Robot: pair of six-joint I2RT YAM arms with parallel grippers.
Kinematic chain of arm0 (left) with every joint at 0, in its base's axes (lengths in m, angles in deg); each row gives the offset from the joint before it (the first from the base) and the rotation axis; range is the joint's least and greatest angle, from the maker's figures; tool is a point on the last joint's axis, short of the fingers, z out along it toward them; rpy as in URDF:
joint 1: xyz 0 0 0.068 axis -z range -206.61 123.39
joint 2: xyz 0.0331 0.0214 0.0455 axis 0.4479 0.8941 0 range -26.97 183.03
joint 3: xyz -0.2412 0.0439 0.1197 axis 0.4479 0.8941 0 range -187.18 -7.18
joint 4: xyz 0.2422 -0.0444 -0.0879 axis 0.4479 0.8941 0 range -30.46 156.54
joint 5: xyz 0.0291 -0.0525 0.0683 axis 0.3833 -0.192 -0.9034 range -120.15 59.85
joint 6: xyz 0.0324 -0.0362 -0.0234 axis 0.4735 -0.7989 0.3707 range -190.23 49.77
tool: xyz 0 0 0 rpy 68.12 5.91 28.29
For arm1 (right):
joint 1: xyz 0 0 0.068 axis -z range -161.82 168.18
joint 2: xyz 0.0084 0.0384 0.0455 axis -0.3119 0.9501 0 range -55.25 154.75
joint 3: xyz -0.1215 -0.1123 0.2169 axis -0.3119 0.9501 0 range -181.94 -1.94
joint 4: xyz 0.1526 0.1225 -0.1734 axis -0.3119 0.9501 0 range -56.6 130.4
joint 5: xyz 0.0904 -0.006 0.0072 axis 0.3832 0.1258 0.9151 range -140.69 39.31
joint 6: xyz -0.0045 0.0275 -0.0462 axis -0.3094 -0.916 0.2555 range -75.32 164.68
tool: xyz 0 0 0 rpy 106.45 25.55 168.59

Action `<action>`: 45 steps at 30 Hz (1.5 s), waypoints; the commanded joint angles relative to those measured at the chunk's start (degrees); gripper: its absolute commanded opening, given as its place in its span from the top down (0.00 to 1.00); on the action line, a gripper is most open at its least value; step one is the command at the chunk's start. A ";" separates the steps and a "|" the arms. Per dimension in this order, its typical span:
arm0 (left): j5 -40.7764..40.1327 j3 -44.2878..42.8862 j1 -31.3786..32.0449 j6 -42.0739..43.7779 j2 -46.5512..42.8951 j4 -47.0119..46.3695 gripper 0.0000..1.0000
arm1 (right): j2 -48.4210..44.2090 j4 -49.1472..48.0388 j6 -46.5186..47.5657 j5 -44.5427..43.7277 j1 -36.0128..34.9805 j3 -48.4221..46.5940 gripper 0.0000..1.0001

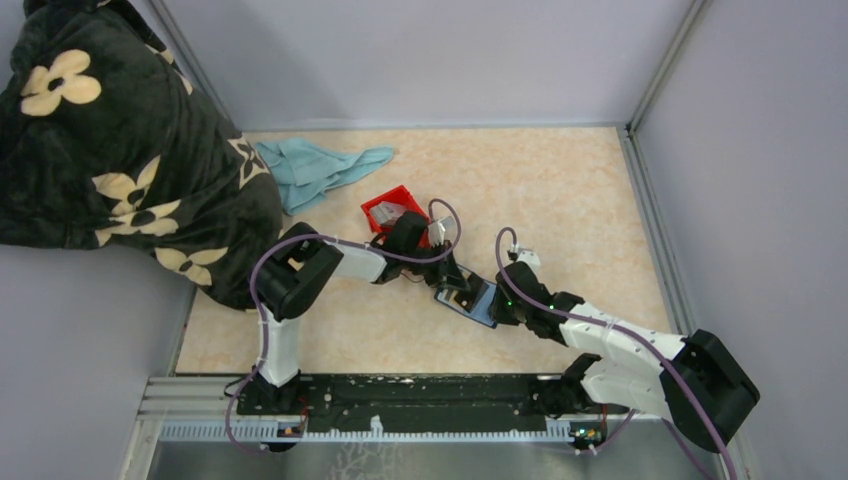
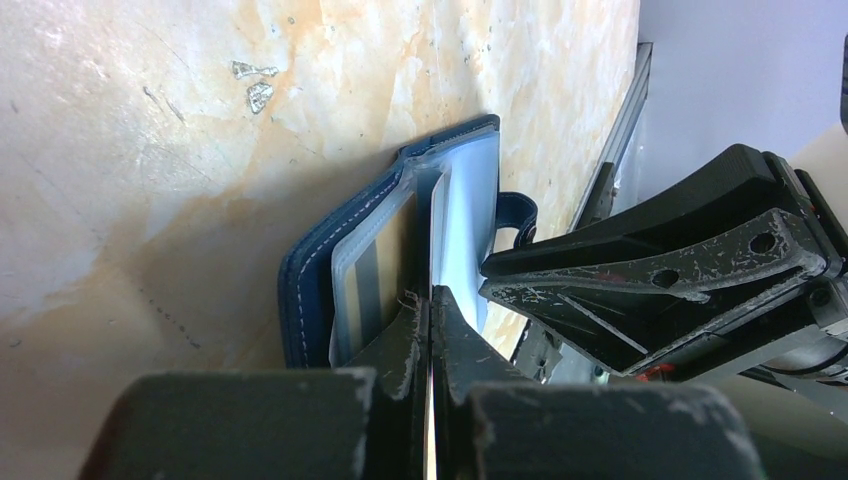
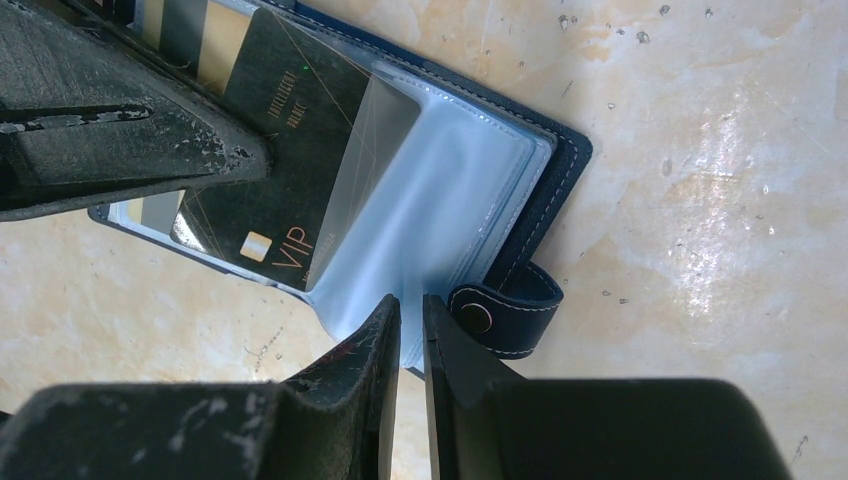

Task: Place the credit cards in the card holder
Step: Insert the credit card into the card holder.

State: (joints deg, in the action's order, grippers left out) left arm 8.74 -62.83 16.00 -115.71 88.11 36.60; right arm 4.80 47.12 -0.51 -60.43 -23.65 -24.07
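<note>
Left wrist view: my left claw pinches a dark credit card edge-on, long axis pointing straight ahead into the card holder. It lies open on the counter, central, toward the near edge. My right claw clamps its clear sleeve beside the snap tab.

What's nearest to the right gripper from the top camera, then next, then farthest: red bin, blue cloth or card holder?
From the right gripper:
1. card holder, at its fingertips.
2. red bin, farther back, to the left.
3. blue cloth, farthest, back left.
</note>
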 commanded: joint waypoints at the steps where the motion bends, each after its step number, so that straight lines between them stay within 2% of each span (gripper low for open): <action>1: -1.64 1.78 0.52 -1.26 1.06 -1.53 1.00 | 0.71 3.83 0.45 -0.67 0.35 1.21 0.85; 21: -6.78 4.07 3.00 0.48 0.47 2.01 1.00 | 0.24 4.32 -0.07 -1.06 0.34 1.49 0.85; 36: -11.40 8.76 4.03 -6.37 -0.68 -3.50 1.00 | 0.29 4.04 -0.25 -0.89 0.34 1.77 0.84; 45: -13.84 9.33 4.05 -7.71 -1.33 -4.40 1.00 | -0.12 4.21 -0.25 -0.78 0.34 1.84 0.84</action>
State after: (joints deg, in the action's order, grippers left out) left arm -1.51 -55.67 18.71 -121.94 85.71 27.16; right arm 4.48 47.53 -0.57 -60.71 -23.65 -24.05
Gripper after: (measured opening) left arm 0.006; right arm 0.153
